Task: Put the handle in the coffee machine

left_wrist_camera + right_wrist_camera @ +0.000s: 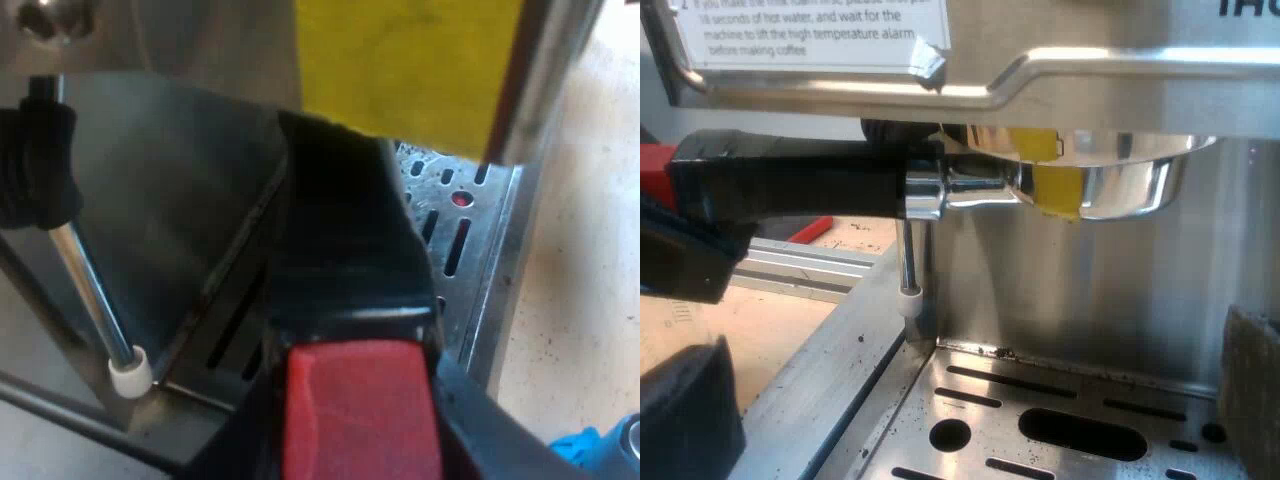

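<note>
Seating handle under machine head: left claw clenched on red end, keep it level, twist firmly to lock. Right claw released.

Pale table bearing espresso machine, blue tamper

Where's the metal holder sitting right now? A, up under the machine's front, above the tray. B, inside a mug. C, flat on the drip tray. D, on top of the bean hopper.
A: the metal holder is up against the underside of the machine, clear of the drip tray, with the left gripper shut on its red end.
</note>
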Controlling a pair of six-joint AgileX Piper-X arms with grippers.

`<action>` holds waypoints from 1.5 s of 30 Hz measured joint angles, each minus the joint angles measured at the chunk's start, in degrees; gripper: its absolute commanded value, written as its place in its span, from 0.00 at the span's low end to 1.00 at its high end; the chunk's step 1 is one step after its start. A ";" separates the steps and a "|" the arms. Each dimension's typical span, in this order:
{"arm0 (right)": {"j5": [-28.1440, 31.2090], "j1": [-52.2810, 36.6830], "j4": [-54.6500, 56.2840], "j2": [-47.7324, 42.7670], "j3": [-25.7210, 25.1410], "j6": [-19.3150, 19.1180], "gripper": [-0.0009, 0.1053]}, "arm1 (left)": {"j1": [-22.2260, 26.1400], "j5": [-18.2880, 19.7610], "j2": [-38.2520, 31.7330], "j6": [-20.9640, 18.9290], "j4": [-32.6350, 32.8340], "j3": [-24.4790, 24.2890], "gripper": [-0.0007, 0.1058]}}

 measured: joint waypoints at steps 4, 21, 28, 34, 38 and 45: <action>0.00 0.00 0.00 0.00 0.00 0.00 0.99 | 0.23 0.14 0.00 0.96 1.70 0.00 0.01; 0.00 0.00 0.00 0.00 0.00 0.00 0.99 | 0.37 -0.38 -0.66 6.85 5.55 -0.50 0.01; 1.79 -0.13 3.07 0.00 0.00 0.05 0.93 | 0.37 -0.28 -0.66 8.06 5.65 -0.30 0.01; 1.04 -2.13 5.76 1.76 0.00 0.05 0.47 | 0.37 -0.28 -0.66 9.51 5.65 -0.30 0.01; -0.49 -4.30 3.28 5.38 0.00 0.14 0.47 | 0.37 -0.28 -0.66 9.82 5.65 -0.30 0.01; -0.88 -7.65 -10.39 13.24 -0.76 0.03 0.41 | 0.37 -0.28 -0.66 9.80 5.65 -0.30 0.01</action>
